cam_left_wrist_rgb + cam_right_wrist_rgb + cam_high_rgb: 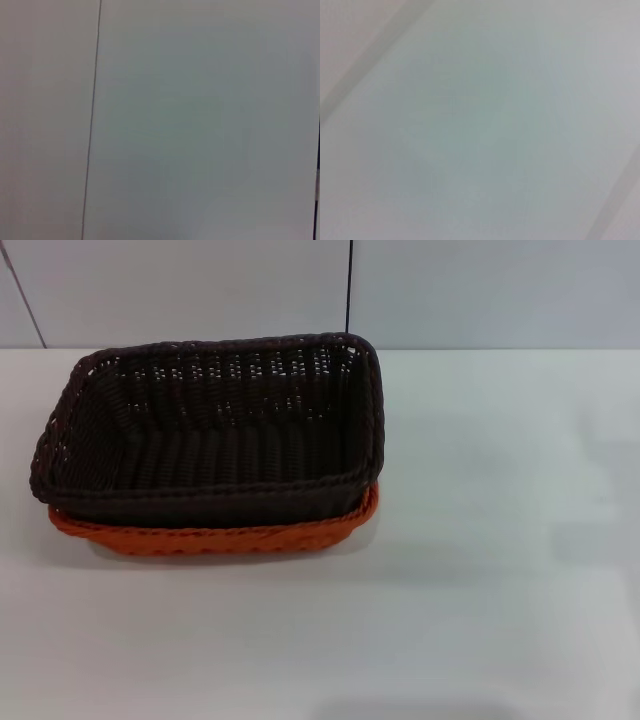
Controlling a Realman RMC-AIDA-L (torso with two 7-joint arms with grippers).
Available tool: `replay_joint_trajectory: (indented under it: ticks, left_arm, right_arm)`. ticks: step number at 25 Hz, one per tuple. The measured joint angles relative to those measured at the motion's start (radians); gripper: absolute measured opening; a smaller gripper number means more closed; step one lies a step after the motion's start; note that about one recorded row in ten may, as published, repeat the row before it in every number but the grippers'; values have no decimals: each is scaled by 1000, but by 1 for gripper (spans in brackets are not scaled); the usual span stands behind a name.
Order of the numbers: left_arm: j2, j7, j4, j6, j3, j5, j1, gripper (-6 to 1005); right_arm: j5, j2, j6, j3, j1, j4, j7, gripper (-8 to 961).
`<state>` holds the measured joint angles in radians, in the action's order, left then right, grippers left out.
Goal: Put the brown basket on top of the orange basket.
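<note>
Brown basket (215, 425) sits nested in orange basket (215, 535), left of centre on white desk (500, 540). Orange shows only as strip along near side and right corner (rest hidden by brown). Pale wall panels behind. Neither hand visible; state unknown.
</note>
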<state>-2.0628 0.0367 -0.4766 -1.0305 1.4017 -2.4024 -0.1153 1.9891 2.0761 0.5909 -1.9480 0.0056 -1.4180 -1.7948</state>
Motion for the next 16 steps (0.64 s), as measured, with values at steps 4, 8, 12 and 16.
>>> replay_joint_trajectory:
  ticks: [4, 8, 12, 16]
  left_arm:
    - [0, -2, 25, -24, 1, 0, -7, 791]
    - [0, -3, 40, -55, 1, 0, -11, 791]
    - [1, -5, 47, -64, 1, 0, -12, 791]
    - [1, -5, 48, -70, 0, 0, -13, 791]
  right_arm:
    - [91, -2, 179, 6, 7, 201, -441, 782]
    - [240, -2, 411, -23, 11, 413, -879, 782]
    - [290, 2, 618, -76, 43, 593, -1101, 782]
    - [281, 5, 751, -140, 74, 703, -1108, 782]
